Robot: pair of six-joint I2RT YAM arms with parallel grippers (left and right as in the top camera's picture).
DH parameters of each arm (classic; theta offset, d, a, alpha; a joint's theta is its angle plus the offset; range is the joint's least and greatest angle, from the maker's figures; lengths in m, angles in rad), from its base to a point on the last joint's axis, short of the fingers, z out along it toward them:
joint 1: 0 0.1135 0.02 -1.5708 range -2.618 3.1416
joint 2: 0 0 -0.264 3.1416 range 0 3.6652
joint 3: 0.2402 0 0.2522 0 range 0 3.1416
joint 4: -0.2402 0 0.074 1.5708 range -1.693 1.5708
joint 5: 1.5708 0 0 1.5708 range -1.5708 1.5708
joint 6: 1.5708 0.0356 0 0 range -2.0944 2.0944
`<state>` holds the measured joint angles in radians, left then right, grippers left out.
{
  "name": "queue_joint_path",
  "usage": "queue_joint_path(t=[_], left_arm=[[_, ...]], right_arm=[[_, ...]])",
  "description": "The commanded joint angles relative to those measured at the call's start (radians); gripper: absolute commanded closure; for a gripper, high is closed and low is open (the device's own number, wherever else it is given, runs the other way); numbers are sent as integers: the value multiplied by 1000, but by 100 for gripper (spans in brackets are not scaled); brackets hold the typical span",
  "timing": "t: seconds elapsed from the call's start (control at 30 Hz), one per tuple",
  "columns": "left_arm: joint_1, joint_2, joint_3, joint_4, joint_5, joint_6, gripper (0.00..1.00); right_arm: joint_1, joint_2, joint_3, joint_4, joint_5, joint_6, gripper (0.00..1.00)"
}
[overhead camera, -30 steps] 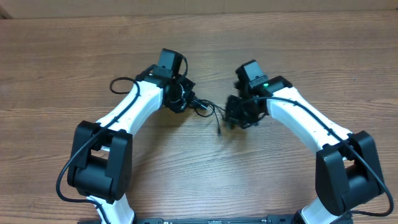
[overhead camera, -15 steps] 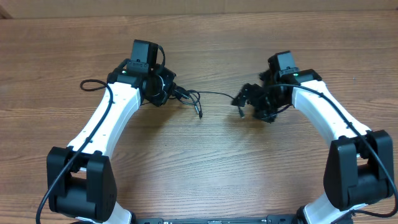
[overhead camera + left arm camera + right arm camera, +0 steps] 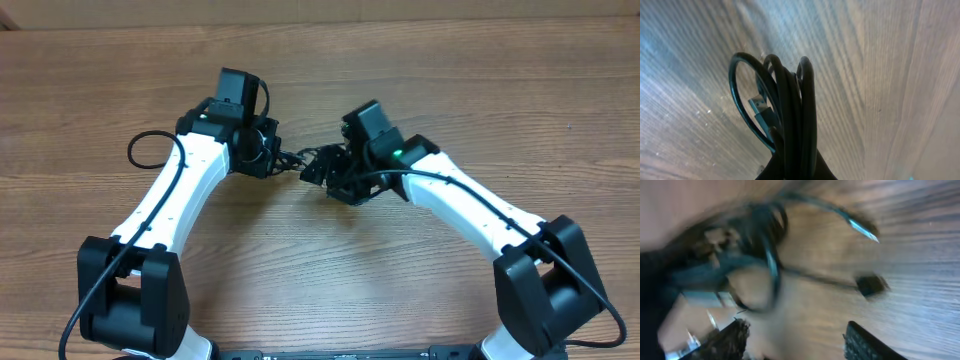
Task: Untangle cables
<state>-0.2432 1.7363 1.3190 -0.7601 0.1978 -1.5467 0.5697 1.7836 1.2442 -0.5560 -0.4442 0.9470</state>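
The cables [image 3: 304, 159] sit bunched near the middle of the table [image 3: 480, 90], somewhat closer to its far edge, in the small gap between the two grippers. The left gripper [image 3: 270, 155] is closed on a bundle of their black loops, which rise from it in the left wrist view with a small plug [image 3: 758, 107] showing inside one loop. The right gripper [image 3: 795, 330], badly blurred, has its fingers [image 3: 732, 337] spread wide close to the black loops, and a pale-tipped end [image 3: 863, 230] lies just ahead.
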Motion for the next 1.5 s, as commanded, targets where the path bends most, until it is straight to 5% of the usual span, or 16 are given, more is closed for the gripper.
queue_joint_path(t=[0.0,0.3,0.43,0.7,0.83,0.93,1.1,1.17,1.3,1.47], left_arm=[[-16,-16,21,-23,21,-29,95],[-24,-16,21,-40,145,-67,96],[-23,-16,21,12,175,-49,96],[107,-18,21,389,301,616,96],[157,-18,21,417,362,830,96],[157,-18,21,366,376,963,96],[119,-18,21,256,375,1134,96],[102,-18,21,239,389,1184,96],[79,-18,21,232,557,1487,96],[97,-18,21,154,777,1742,96]], right_arm=[[6,1,0,48,138,185,43],[13,13,0,68,210,311,70],[19,16,0,49,191,301,96],[-18,16,0,-250,121,-234,96],[-71,16,0,-393,145,-436,96],[-104,16,0,-398,148,-455,96],[-161,16,1,-377,129,-455,85],[-181,16,1,-377,109,-456,44],[-210,16,1,-377,85,-537,13],[-262,16,0,-288,-179,-721,9]])
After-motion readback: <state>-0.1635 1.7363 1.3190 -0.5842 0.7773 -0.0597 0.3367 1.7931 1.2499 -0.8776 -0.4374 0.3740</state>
